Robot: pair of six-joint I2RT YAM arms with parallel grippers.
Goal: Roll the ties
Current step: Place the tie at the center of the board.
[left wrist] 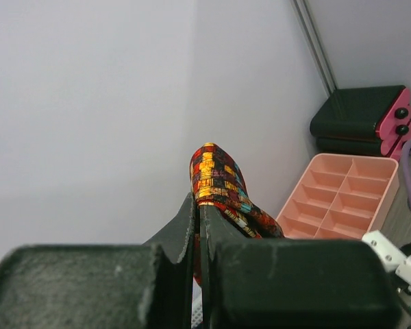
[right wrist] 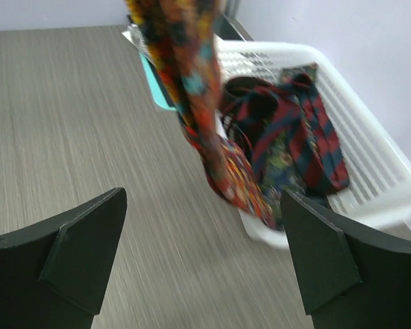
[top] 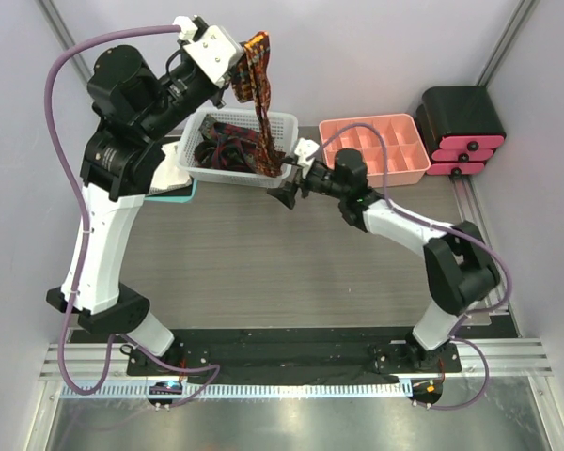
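Note:
My left gripper (top: 241,68) is raised high over the white basket (top: 194,167) and shut on a red tie with yellow-orange print (top: 259,94). The tie folds over the fingertips (left wrist: 207,209) as a loop (left wrist: 216,175) and hangs down, its tip free in the air in front of the basket's rim (right wrist: 243,185). More ties (right wrist: 298,133), dark red striped and green, lie bunched inside the basket (right wrist: 390,192). My right gripper (top: 289,180) stands open just in front of the basket, well above the table, with the hanging tie's tip beyond its fingers (right wrist: 82,247).
A pink compartment tray (top: 376,150) sits right of the basket, with a black and pink box (top: 461,127) at the far right. A teal mat (top: 174,193) peeks out left of the basket. Grey walls close the back and sides.

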